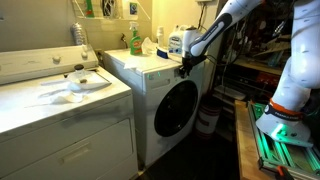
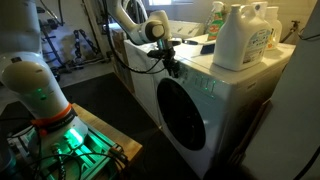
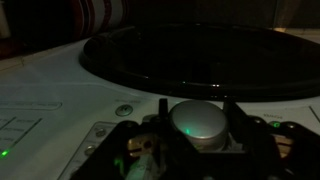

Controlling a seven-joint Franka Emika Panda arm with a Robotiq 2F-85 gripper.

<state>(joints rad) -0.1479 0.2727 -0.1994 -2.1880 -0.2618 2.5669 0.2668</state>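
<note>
The knob is sitting on the control panel at the top front corner of the white washer, right above the round dark door. The pincer is coming at it from above. In the wrist view the silver knob is filling the gap between the two fingers, so the pincer is closing narrow on it and looks to be touching it on both sides, though it's pretty dim in there.

In both exterior views the arm is reaching in from the side, with the pincer pressing up against the panel edge. The detergent bottles are standing further back on the washer's worktop, well apart from the pincer.
</note>
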